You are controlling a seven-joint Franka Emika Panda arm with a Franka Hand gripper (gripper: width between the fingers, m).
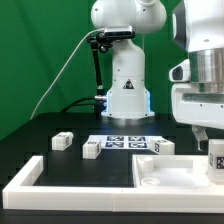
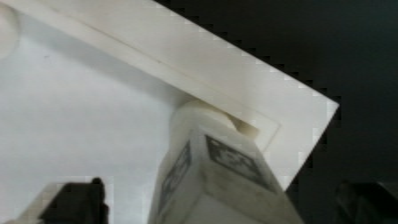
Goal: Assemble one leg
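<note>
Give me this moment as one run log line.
leg: upright at panel corner | gripper: open, fingers clear of leg | loose legs: three near marker board

White rounded arm (image 1: pixel 128 60), black cable (image 1: pixel 96 62), blue-lit base (image 1: pixel 122 104).

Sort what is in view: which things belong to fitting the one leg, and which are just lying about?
In the job: leg at the panel's corner; square panel.
Lying about: three spare legs; border rail; marker board.
</note>
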